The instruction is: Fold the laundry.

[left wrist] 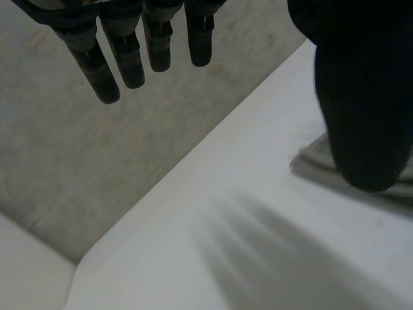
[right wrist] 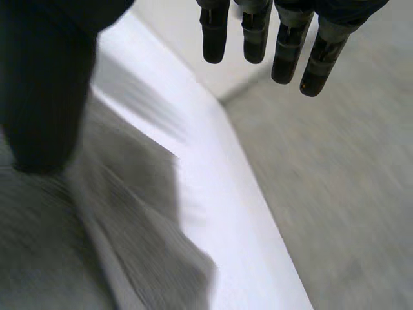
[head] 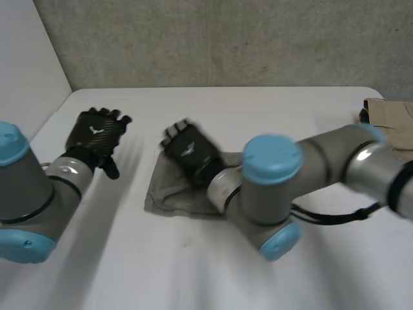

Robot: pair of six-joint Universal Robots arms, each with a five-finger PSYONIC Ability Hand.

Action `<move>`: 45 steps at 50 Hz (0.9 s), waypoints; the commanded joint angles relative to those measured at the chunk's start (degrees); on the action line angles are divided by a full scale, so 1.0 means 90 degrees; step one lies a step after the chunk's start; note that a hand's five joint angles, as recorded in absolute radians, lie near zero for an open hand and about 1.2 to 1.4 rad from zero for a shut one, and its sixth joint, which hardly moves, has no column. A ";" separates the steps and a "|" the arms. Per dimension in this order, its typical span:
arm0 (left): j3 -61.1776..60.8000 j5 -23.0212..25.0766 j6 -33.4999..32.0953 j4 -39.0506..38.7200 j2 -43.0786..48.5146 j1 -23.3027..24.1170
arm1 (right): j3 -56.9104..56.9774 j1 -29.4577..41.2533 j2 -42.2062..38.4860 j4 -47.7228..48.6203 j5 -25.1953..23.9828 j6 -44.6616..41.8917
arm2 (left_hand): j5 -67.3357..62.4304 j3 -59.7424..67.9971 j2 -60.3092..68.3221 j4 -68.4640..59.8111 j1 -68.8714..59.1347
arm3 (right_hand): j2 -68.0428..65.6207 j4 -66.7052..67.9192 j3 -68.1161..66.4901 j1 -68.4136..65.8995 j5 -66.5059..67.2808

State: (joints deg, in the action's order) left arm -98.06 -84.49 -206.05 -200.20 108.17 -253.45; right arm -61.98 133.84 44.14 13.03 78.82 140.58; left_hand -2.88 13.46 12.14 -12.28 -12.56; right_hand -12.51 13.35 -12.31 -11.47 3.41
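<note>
Two arms reach over the white worktop (head: 258, 106), the left arm (head: 26, 194) on one side and the right arm (head: 271, 181) bent across the middle. Just past the right arm lies a small grey cloth (head: 169, 194), flat on the worktop in a rough square, with rumples and uneven edges. The right hand (head: 187, 150) is over the far part of the cloth, its fingers (right wrist: 255, 39) straight and apart, gripping nothing. The left hand (head: 97, 132) hangs beside the cloth, not touching it, fingers spread and empty too. Farther back, a cardboard box (head: 390, 119) sits at the worktop's edge. I think the cloth is partly folded but not neat; smoothing, or one more fold, looks left to do.
</note>
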 commanded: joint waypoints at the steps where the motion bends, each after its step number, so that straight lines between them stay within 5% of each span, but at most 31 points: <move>1: 0.0788 -0.0007 0.0316 -0.0021 0.0539 0.1187 | -0.1403 -0.1276 0.1619 -0.0899 0.0793 0.2494 | 0.0221 -0.0286 -0.0140 0.0154 0.0186 | 0.0278 -0.0372 0.0256 0.0163 -0.0379; 12: 0.2134 -0.0017 0.0619 0.0154 0.2070 0.1920 | -0.2947 -0.1960 0.1697 -0.0833 0.0714 0.2573 | 0.0091 -0.0155 -0.0009 0.0024 0.0055 | 0.0278 -0.0372 0.0256 0.0163 -0.0379; 27: 0.3385 -0.0133 0.0502 0.0194 0.3273 0.1843 | -0.3318 -0.1882 0.1687 -0.0188 0.0705 0.2495 | -0.0637 0.0573 0.0719 -0.0704 -0.0673 | -0.0833 0.0739 -0.0855 -0.0948 0.0732; 35: 0.3933 -0.2056 -0.0444 0.0096 0.3499 0.1267 | -0.3357 -0.1882 0.1687 -0.0051 0.0753 0.2300 | -0.0583 0.0519 0.0665 -0.0650 -0.0619 | -0.1897 0.1803 -0.1919 -0.2012 0.1796; 45: 0.2899 -0.1296 -0.0367 0.0106 0.2728 0.1491 | -0.3396 -0.1892 0.1629 -0.0022 0.0773 0.2153 | -0.0115 0.0051 0.0197 -0.0182 -0.0150 | -0.2478 0.2385 -0.2501 -0.2594 0.2378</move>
State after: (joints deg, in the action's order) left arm -65.24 -100.91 -210.90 -199.29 138.09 -241.57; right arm -92.25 116.89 59.03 12.78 85.71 160.53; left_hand -4.61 15.11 15.25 -15.12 -15.76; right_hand -29.50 29.50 -29.58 -25.16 18.20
